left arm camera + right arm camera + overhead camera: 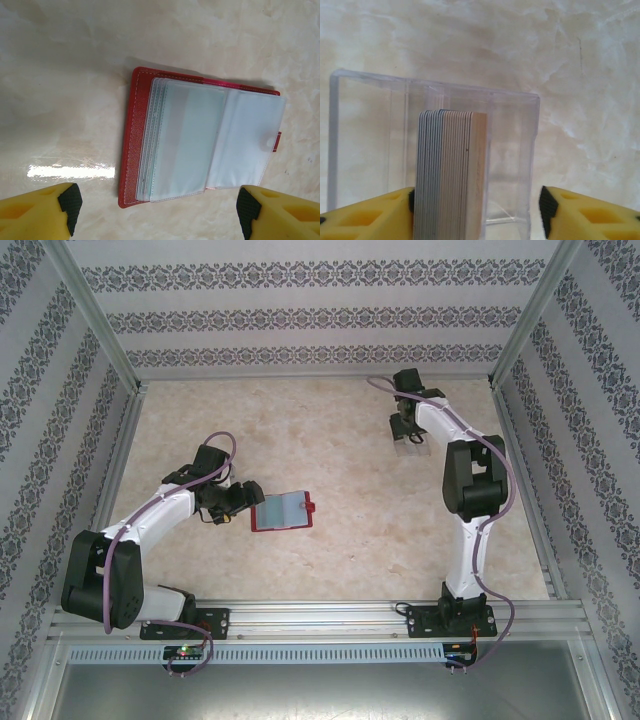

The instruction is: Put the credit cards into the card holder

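A clear plastic box stands on the table at the far right [411, 446]. Inside it a stack of credit cards [451, 175] stands on edge, showing grey and whitish rims. My right gripper [477, 212] straddles it. Its left pad lies against the stack's side and its right pad sits at the box's right wall. My left gripper [157, 215] hangs open just short of the card holder, a red wallet [131, 150], which lies open at mid-table [283, 510]. A pale teal tint [185, 140] shows through the wallet's top clear sleeve.
The marble-patterned table top [330, 440] is walled on three sides by patterned panels on metal posts [95, 320]. A metal rail [320, 618] carrying both arm bases runs along the near edge. The wallet's snap tab [270, 142] points right.
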